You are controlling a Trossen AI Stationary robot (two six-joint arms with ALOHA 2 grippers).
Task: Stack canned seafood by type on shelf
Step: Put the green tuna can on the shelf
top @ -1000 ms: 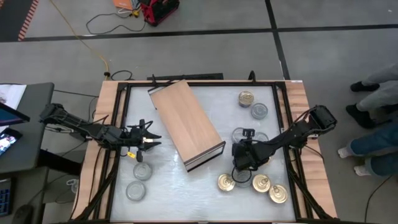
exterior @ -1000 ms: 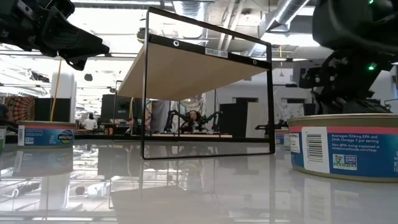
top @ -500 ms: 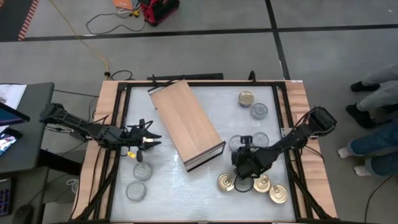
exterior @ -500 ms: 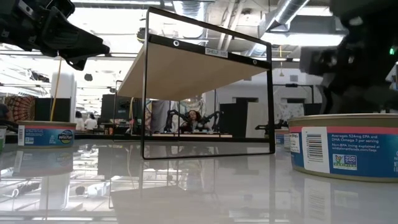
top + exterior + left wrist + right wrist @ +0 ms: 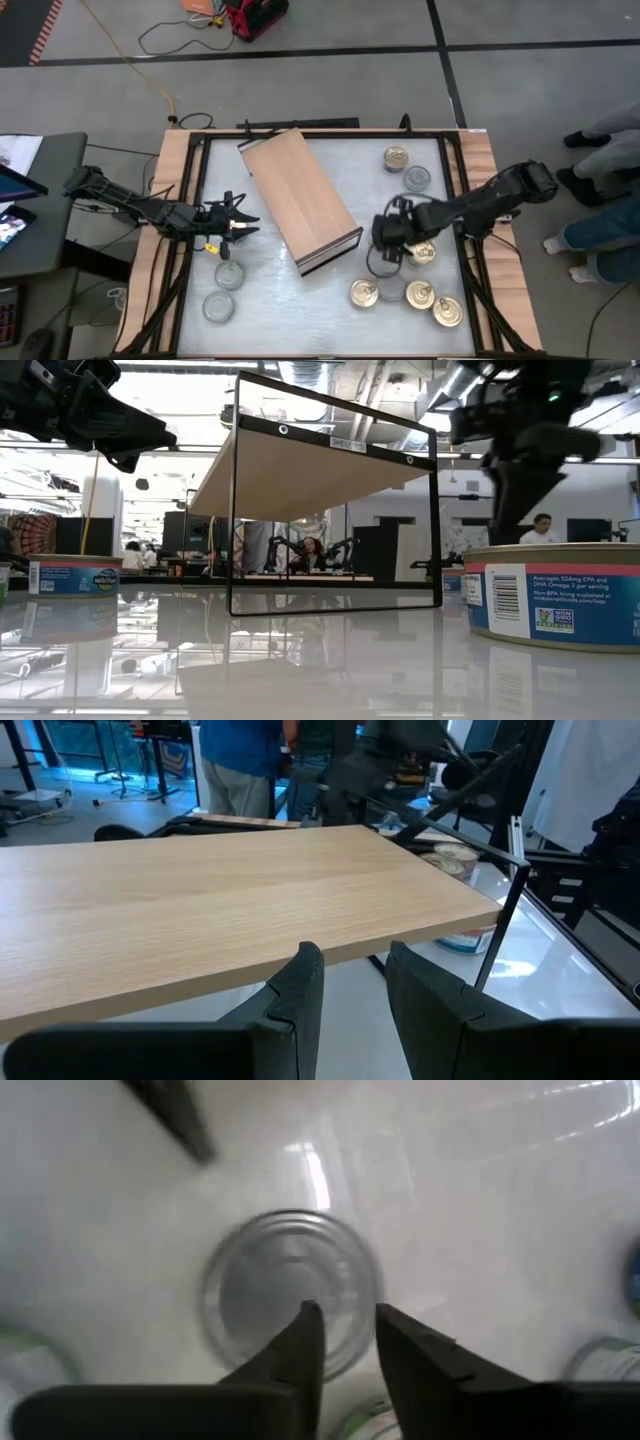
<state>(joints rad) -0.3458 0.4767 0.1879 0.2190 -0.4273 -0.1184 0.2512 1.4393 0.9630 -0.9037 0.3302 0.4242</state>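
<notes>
Five gold-topped tins and at least four silver-topped tins are sitting around one shelf (image 5: pixel 300 197) on the white surface (image 5: pixel 300 315); others may be hiding under the right arm. The light-wood shelf is lying diagonally across the middle, running from 11 o'clock to 5 o'clock, with its dark-edged open end at 5 o'clock.

One gold tin (image 5: pixel 397 157) and one silver tin (image 5: pixel 417 179) are resting at 1 o'clock. Two silver tins (image 5: pixel 229 274) are waiting at 8 o'clock. Three gold tins (image 5: pixel 419 295) are clustering at 5 o'clock, with a fourth gold tin (image 5: pixel 423 252) just beside the right end effector (image 5: pixel 388 232).

That end effector is hanging over a silver tin (image 5: pixel 290 1290), its fingers (image 5: pixel 300 1345) narrowly parted and gripping nothing. The left end effector (image 5: pixel 243 222) is hovering at 9 o'clock of the shelf, pointing at its long edge, also narrowly parted and empty.

A wooden frame (image 5: pixel 170 200) is bordering the surface. Beyond it, a grey floor is carrying a red bag (image 5: pixel 255 15), and people's legs (image 5: pixel 600 235) are showing at 3 o'clock.
</notes>
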